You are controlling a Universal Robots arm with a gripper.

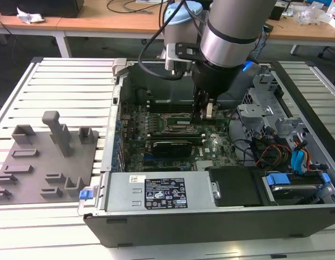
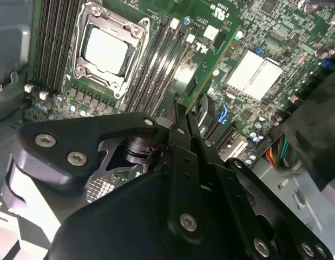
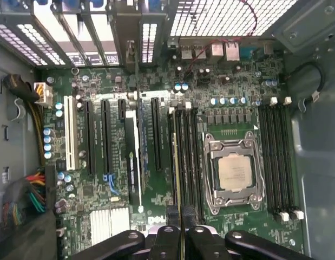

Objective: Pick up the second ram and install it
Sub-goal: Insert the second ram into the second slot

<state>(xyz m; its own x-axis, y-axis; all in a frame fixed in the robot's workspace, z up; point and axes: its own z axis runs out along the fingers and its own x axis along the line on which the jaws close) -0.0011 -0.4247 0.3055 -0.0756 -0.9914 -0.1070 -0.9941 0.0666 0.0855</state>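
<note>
I am down inside the open computer case [image 1: 297, 97] with my jaws closed on the second ram [image 2: 210, 59], gripping its top edge. In the first wrist view the second ram [image 3: 176, 173] stands edge-on just above the memory slots [image 3: 186, 157] beside the processor socket [image 3: 234, 173]. Pickup looks done; seating is left, as far as I can judge. The exterior view adds the grey holder blocks [image 1: 45, 157] on the surface, well apart from the socket.
</note>
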